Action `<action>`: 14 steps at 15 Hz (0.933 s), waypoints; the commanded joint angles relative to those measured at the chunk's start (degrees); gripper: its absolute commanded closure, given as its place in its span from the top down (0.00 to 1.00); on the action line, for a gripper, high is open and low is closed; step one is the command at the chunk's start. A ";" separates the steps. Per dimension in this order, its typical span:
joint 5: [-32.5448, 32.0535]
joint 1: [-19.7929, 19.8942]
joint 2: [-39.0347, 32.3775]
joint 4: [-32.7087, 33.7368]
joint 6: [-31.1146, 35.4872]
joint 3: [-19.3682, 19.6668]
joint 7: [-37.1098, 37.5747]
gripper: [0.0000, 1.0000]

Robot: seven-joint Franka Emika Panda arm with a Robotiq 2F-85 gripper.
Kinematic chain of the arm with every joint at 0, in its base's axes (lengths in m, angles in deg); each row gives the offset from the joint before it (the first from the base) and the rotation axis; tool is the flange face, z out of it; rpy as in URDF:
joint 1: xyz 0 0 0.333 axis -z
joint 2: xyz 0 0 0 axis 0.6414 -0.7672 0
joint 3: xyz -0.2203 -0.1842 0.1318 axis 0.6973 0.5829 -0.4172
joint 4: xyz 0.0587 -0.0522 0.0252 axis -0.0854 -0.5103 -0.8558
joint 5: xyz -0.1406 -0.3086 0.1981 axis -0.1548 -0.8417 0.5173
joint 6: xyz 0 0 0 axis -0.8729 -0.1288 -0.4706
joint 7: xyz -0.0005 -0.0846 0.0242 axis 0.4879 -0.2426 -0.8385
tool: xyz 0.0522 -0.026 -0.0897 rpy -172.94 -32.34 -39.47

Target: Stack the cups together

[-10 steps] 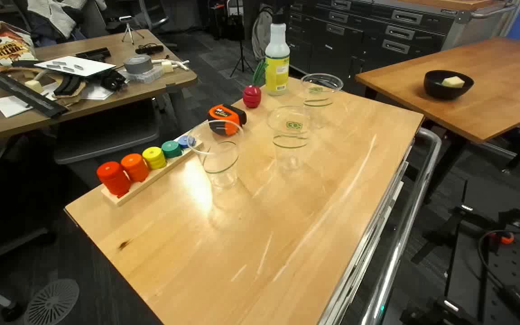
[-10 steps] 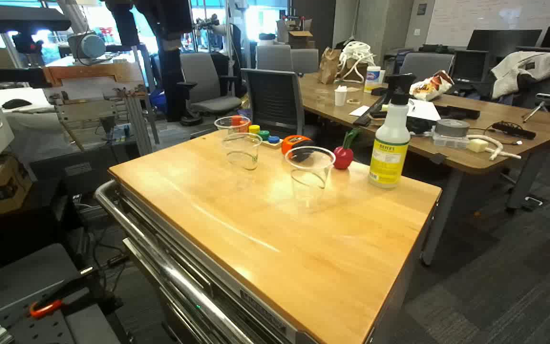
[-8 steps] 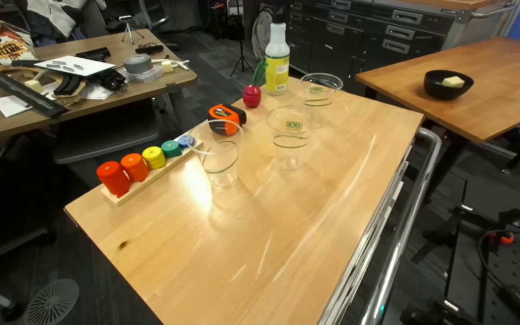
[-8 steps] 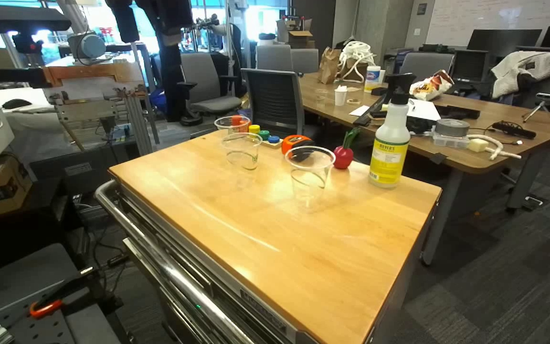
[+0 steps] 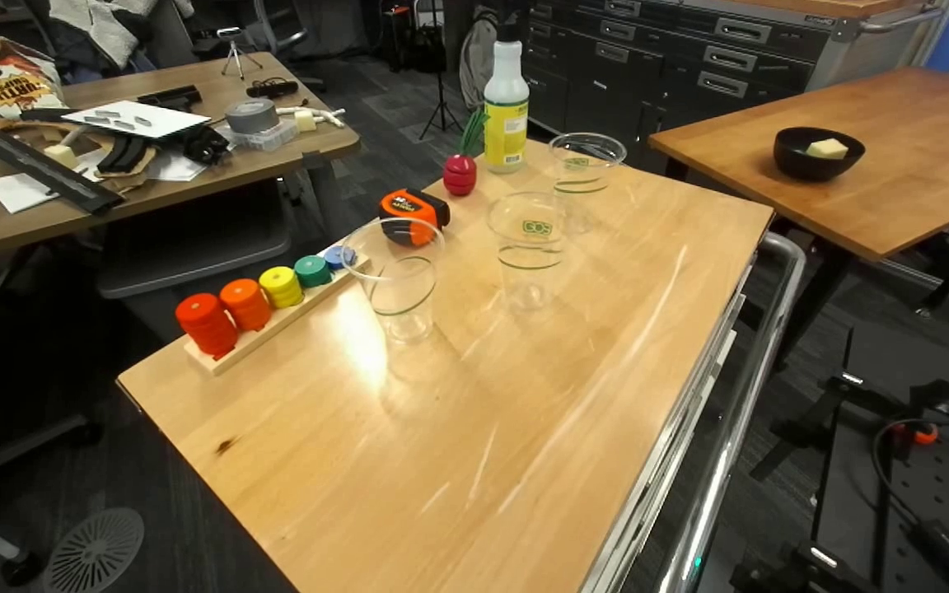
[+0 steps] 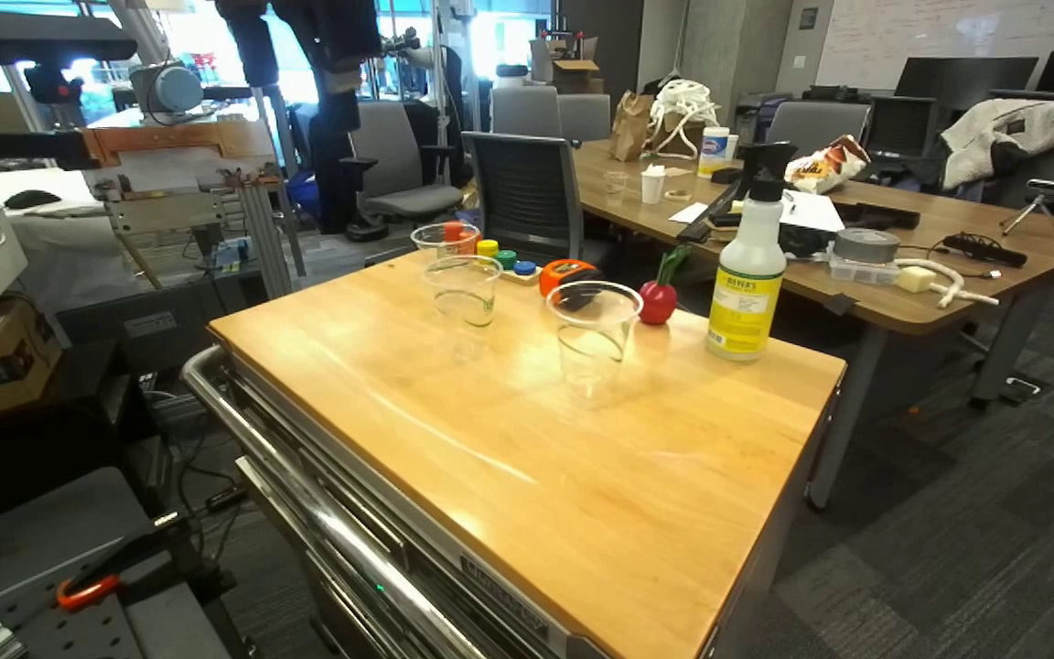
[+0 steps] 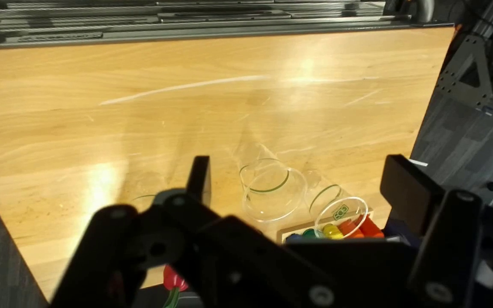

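Note:
Three clear plastic cups stand upright and apart on the wooden table top. In both exterior views, one cup [image 5: 403, 311] [image 6: 445, 240] is beside the coloured rings, a middle cup [image 5: 530, 265] [image 6: 465, 318] stands near it, and another cup [image 5: 581, 189] [image 6: 593, 355] is towards the bottle. My gripper [image 7: 302, 182] is open and empty above the table. In the wrist view the middle cup [image 7: 268, 190] and the cup by the rings [image 7: 332, 205] appear between the fingers. The remaining cup is mostly hidden behind the left finger. The gripper's dark fingers [image 6: 303, 78] show at the top of an exterior view.
A wooden strip with coloured rings [image 5: 281, 288], an orange tape measure [image 5: 413, 217] and a red radish-like toy [image 5: 460, 175] line one table edge. A tall yellow-labelled spray bottle [image 5: 506, 123] stands at the far end. A metal rail [image 5: 738, 445] runs along the opposite edge.
The dark gripper fingers at the top of an exterior view have shifted slightly right. The cups and other objects have not moved.

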 commanded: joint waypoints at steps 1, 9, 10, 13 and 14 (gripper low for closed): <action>0.07 1.03 -8.59 5.67 3.76 0.95 -1.61 1.00; 1.37 2.36 -33.74 24.78 4.13 3.49 -4.48 1.00; 1.57 2.93 -36.58 27.11 3.57 3.44 -4.85 1.00; 0.41 5.18 -44.12 32.99 2.39 2.64 -5.54 1.00; 0.16 5.87 -46.11 34.59 1.62 2.37 -5.70 1.00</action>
